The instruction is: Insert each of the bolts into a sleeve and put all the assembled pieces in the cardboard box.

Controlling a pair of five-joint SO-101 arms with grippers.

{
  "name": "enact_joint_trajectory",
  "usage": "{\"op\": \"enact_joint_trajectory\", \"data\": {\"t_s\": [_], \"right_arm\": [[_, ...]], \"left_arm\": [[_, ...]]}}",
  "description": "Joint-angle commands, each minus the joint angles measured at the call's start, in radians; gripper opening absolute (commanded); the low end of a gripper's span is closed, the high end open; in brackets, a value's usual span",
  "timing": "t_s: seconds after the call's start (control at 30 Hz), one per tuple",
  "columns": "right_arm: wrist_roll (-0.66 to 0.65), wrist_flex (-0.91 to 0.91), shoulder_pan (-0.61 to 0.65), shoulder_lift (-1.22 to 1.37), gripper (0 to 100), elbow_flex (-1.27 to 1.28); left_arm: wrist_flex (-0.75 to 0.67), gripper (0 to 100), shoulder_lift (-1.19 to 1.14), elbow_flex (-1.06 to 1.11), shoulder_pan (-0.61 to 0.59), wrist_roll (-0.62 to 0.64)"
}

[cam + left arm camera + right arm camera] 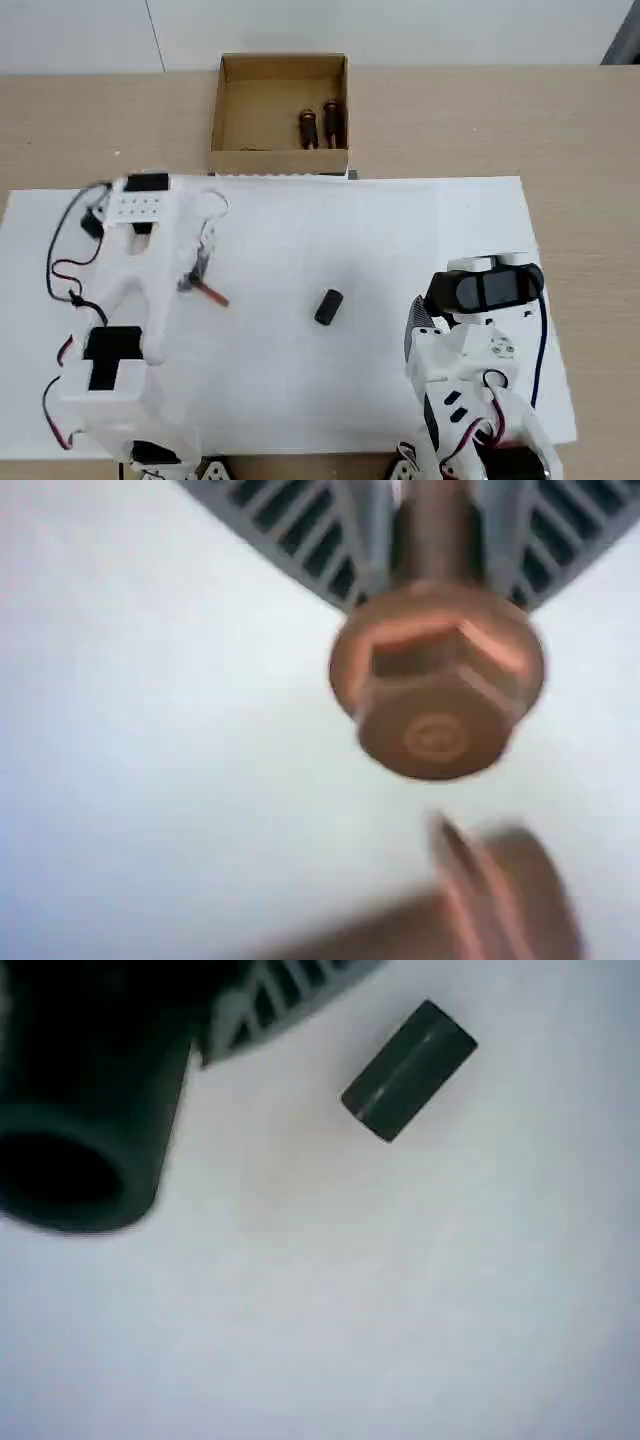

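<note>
My left gripper (200, 268) hangs over the left part of the white sheet (400, 230), shut on a copper bolt (437, 680) whose hex head faces the wrist camera. A second copper bolt (214, 294), blurred, lies on the sheet just under it. My right gripper (414, 328) is low at the right and holds a black sleeve (75, 1160) with its open end towards the camera. Another black sleeve (328, 306) lies loose on the sheet between the arms. The cardboard box (228, 110) at the back holds two assembled pieces (321, 126).
The sheet covers most of the table (580, 130), with bare wood at the back and right. Red and black cables (62, 265) loop beside the left arm. The box stands just beyond the sheet's far edge.
</note>
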State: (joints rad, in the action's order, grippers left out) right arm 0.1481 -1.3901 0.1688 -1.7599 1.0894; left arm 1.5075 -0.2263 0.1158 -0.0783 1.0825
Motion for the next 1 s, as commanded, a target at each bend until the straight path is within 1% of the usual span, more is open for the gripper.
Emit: {"op": "enact_joint_trajectory", "data": {"t_s": [0.0, 0.2, 0.3, 0.4, 0.53, 0.57, 0.7, 0.83, 0.97], "right_arm": [[0.003, 0.03, -0.008, 0.007, 0.3, -0.061], [0.0, 0.024, -0.004, 0.007, 0.3, -0.095], [-0.005, 0.022, -0.002, 0.008, 0.3, -0.14], [-0.064, -0.004, -0.002, 0.008, 0.3, -0.147], [-0.103, -0.036, -0.001, -0.001, 0.3, -0.152], [-0.106, -0.038, -0.001, -0.001, 0.3, -0.157], [-0.104, -0.044, -0.001, -0.001, 0.3, -0.164], [-0.106, -0.044, 0.001, -0.001, 0.3, -0.16], [-0.146, -0.033, 0.016, -0.002, 0.3, -0.118]], "left_arm": [[0.094, 1, 0.008, -0.156, 0.057, -0.023], [0.195, 1, 0.008, -0.357, 0.155, -0.054], [0.216, 1, 0.008, -0.433, 0.189, -0.117], [0.226, 1, 0.008, -0.518, 0.206, -0.169], [0.245, 1, 0.008, -0.634, 0.229, -0.281], [0.245, 1, 0.009, -0.667, 0.239, -0.325], [0.245, 1, 0.106, -0.723, 0.284, -0.436], [0.23, 1, 0.226, -0.722, 0.351, -0.546], [0.229, 1, 0.296, -0.723, 0.377, -0.583]]}}
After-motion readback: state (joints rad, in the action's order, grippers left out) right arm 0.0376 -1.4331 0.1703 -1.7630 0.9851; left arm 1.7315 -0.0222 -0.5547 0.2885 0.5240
